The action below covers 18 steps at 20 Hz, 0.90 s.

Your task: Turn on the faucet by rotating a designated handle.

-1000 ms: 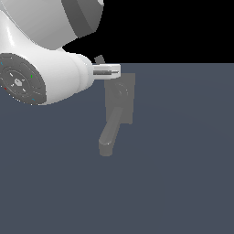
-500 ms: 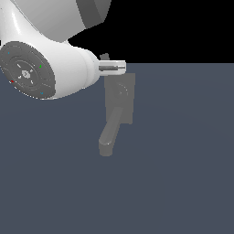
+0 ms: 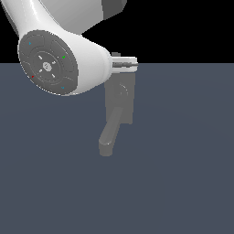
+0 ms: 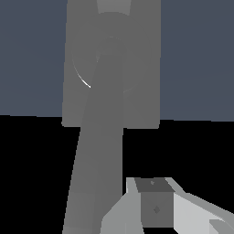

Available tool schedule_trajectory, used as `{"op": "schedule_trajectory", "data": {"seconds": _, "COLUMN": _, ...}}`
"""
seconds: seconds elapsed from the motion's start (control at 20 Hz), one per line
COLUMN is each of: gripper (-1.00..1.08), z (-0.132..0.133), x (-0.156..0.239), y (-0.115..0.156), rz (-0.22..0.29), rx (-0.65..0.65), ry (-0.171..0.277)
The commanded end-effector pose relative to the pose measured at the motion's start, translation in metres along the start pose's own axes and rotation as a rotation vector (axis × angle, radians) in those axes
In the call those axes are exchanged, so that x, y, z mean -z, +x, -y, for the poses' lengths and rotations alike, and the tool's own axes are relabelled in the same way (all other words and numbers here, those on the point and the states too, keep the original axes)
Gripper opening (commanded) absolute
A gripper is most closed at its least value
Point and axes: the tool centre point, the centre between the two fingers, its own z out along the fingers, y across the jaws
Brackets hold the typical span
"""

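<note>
End effector [image 3: 130,62] above faucet [image 3: 119,103], handle [image 4: 93,155] apparently just beside

A flat, matte slate-blue ground surface [image 3: 183,173] fills the lower part of the exterior view. Directly on it stands the matte grey faucet [image 3: 119,103], its flat rectangular back plate upright and its thick rounded spout [image 3: 109,137] reaching out over the surface.

The faucet [image 3: 120,103] stands directly below the pincer [image 3: 124,63] — its back plate [image 3: 128,93] just beneath the fingertips, its spout [image 3: 111,136] reaching down and toward the exterior view's left, away from the pincer, over the desk [image 3: 183,160].
</note>
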Motion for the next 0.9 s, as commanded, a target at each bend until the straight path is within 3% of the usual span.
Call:
{"op": "schedule_trajectory", "data": {"seconds": 0.0, "gripper": -1.0, "z": 0.02, "x": -0.008, "y": -0.018, "rz": 0.032, "rx": -0.007, "ry": 0.018}}
{"op": "schedule_trajectory", "data": {"seconds": 0.2, "gripper": -1.0, "z": 0.031, "x": -0.008, "y": -0.023, "rz": 0.037, "rx": -0.008, "ry": 0.018}}
{"op": "schedule_trajectory", "data": {"seconds": 0.25, "gripper": -1.0, "z": 0.015, "x": 0.0, "y": -0.002, "rz": -0.003, "rx": -0.001, "ry": -0.002}}
{"op": "schedule_trajectory", "data": {"seconds": 0.85, "gripper": -1.0, "z": 0.068, "x": -0.005, "y": -0.003, "rz": 0.023, "rx": -0.006, "ry": 0.011}}
